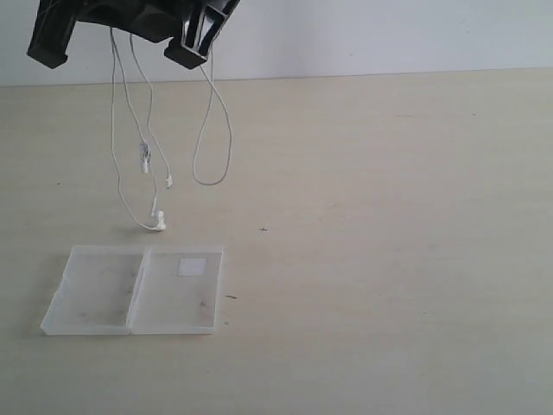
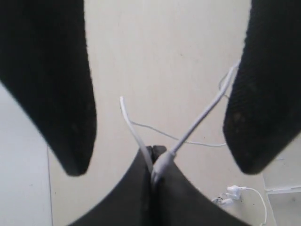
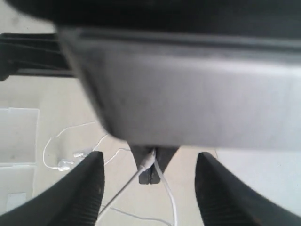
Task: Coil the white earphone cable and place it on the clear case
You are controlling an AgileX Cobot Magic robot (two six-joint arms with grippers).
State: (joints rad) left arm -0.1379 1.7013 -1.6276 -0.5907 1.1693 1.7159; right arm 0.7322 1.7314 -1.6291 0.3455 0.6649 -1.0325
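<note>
The white earphone cable (image 1: 212, 130) hangs in long loops above the table. Its earbuds (image 1: 160, 225) rest just behind the clear case (image 1: 95, 294), which lies open and flat. My left gripper (image 2: 154, 150) is shut on the cable at a thicker joint. My right gripper (image 3: 149, 157) is open, and its fingers (image 3: 89, 188) stand wide on either side of the left gripper's tip and the cable without touching them. In the exterior view black fingers (image 1: 192, 47) show at the top left edge with the cable hanging between them. I cannot tell which arm's they are.
The pale table (image 1: 389, 259) stretches to the right and front of the case. A white wall (image 1: 389, 35) runs along its far edge. A small white sticker (image 1: 191, 266) marks the case's right half.
</note>
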